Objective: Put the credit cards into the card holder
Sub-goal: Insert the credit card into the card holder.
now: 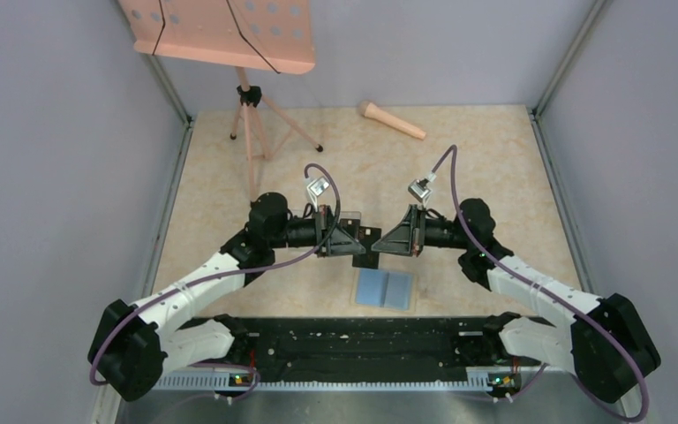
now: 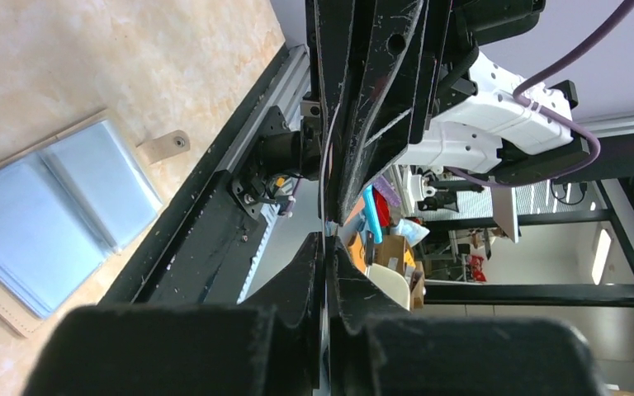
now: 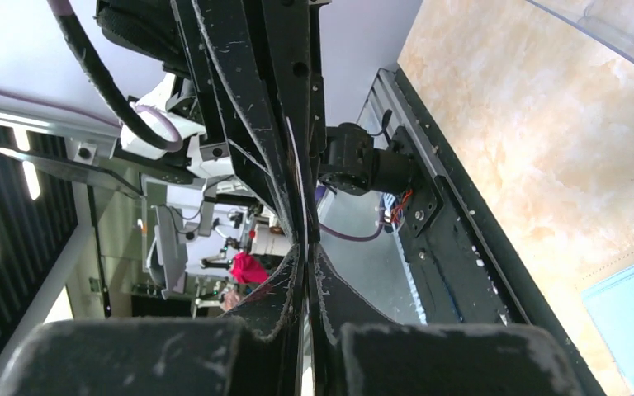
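Note:
A dark credit card [image 1: 368, 254] hangs edge-on above the table between my two grippers, which face each other. The left gripper [image 1: 358, 242] is shut on one end of it. The right gripper [image 1: 379, 245] is shut on the other end. In the left wrist view the card [image 2: 324, 177] is a thin line running from my shut gripper [image 2: 327, 241] up into the opposite fingers [image 2: 371, 91]. The right wrist view shows the same thin card [image 3: 301, 194] in its gripper [image 3: 305, 252]. The card holder [image 1: 385, 289] lies open, light blue side up, just below the grippers, with its snap tab [image 2: 169, 147] showing.
A pink music stand [image 1: 221, 31] on a tripod stands at the back left. A pink tapered object [image 1: 391, 119] lies at the back. A black rail [image 1: 353, 340] runs along the near edge. A clear plastic box edge [image 3: 619, 29] shows beside the right gripper.

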`<state>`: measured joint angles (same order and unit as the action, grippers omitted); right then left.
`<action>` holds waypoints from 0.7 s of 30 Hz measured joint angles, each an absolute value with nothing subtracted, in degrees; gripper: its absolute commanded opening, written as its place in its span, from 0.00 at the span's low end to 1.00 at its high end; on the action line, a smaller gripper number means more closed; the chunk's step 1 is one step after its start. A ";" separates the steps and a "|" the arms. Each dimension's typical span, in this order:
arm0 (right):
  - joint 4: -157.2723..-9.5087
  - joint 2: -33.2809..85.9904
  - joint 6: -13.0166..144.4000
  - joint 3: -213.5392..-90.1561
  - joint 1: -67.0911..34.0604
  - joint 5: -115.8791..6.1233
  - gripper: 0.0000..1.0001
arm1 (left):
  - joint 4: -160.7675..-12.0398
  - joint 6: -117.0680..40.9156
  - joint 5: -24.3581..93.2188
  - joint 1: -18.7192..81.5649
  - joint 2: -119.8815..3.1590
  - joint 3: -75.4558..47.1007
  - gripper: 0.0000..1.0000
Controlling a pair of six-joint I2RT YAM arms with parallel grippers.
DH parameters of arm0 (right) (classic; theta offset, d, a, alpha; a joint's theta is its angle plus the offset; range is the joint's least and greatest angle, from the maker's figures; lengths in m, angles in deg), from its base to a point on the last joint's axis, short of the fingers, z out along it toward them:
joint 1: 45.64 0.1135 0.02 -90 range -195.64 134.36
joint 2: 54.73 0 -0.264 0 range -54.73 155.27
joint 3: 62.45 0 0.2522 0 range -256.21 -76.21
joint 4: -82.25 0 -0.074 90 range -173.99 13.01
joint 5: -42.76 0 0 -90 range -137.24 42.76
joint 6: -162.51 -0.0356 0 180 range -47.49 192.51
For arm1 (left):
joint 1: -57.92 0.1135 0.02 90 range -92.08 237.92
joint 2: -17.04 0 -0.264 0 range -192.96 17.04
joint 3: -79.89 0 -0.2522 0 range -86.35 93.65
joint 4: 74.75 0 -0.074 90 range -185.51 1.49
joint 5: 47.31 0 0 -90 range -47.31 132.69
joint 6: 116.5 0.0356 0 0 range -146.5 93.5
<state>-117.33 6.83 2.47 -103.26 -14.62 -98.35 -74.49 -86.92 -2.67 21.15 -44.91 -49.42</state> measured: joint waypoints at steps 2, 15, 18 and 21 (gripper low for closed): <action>-118.12 7.21 2.01 -103.17 -14.59 -98.46 0.00 | -74.57 -87.12 -2.74 21.24 -44.93 -49.55 0.18; -96.08 5.76 12.37 -107.11 -13.72 -91.57 0.00 | -98.20 -78.57 9.28 21.06 -44.95 -45.99 0.59; -87.25 3.69 16.56 -107.65 -15.40 -88.43 0.00 | -104.08 -76.67 13.48 21.13 -47.73 -45.53 0.58; -84.26 1.50 17.96 -105.34 -18.46 -86.44 0.00 | -107.80 -75.90 15.34 21.17 -52.86 -45.62 0.55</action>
